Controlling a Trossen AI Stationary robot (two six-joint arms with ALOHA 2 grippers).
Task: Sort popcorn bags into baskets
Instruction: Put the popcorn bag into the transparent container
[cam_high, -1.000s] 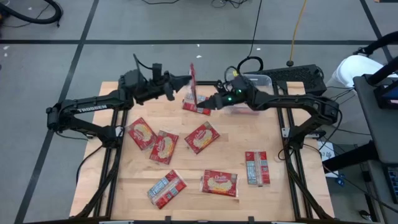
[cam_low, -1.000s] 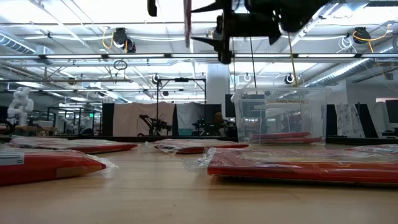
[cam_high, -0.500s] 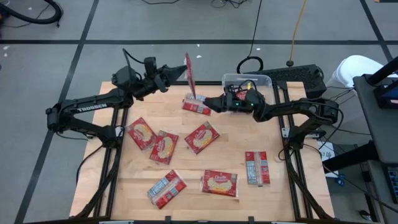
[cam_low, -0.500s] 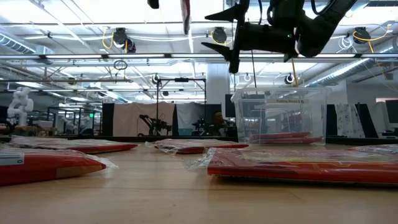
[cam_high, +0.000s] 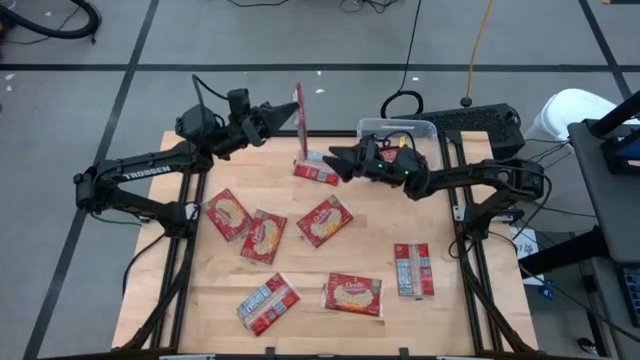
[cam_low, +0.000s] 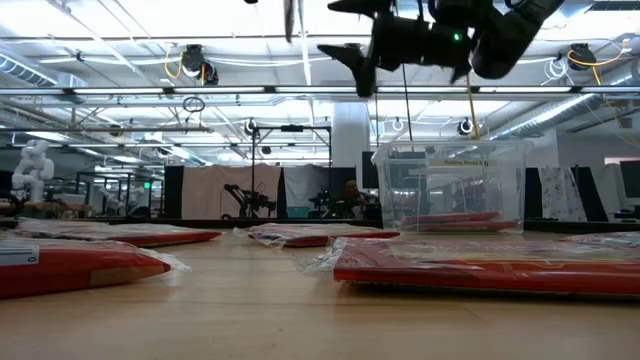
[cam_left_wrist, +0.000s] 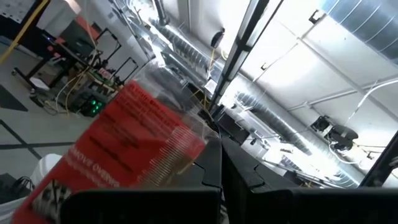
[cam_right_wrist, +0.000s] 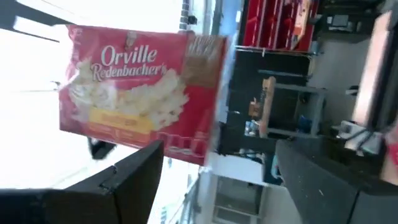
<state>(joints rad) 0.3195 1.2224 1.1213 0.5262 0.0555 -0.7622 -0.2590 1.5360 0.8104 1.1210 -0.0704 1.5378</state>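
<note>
Above the far edge of the wooden desk (cam_high: 360, 250), a popcorn bag (cam_high: 299, 106) is gripped upright by the closed left hand (cam_high: 272, 117), while the right hand (cam_high: 338, 161) is spread wide, empty, beside the clear basket (cam_high: 420, 128).

Cut off, blurred and hidden parts

In the low view the lifted packet (cam_low: 289, 18) is running off the top edge; the clear tub (cam_high: 398, 130) is lying partly under the right pincer (cam_high: 338, 165); print on the lifted packet is blurring in the left wrist view.
</note>
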